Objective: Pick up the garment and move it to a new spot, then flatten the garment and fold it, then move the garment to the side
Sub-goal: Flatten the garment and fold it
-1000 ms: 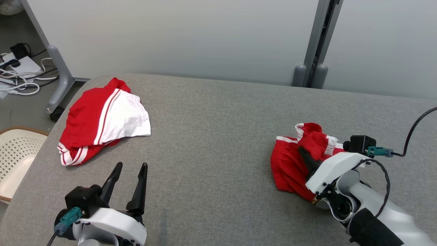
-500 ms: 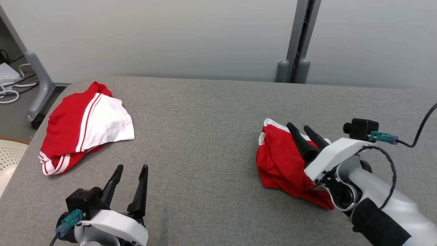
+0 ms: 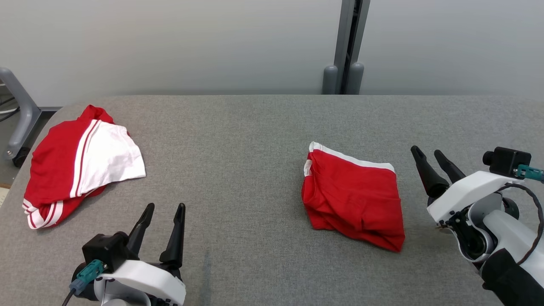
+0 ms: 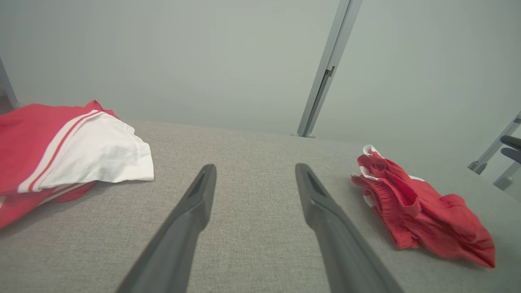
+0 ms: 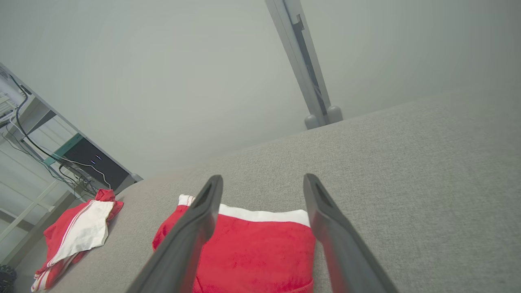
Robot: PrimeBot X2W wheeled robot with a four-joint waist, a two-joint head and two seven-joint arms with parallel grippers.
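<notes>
The red shorts (image 3: 352, 197) lie folded on the grey table (image 3: 238, 127), with their white band (image 3: 352, 158) on the far edge; nothing is holding them; the right gripper (image 3: 426, 150) is just to the right of the shorts and is not touching them; its two dark fingers are apart with nothing between them; the left gripper (image 3: 165, 206) is well to the left of the shorts and nearer the robot; its fingers are apart too and hold nothing; a red and white garment (image 3: 80, 163) lies in a loose heap far to the left of the shorts, by the table's edge; a grey post (image 3: 348, 46) stands behind the table, past the shorts.
</notes>
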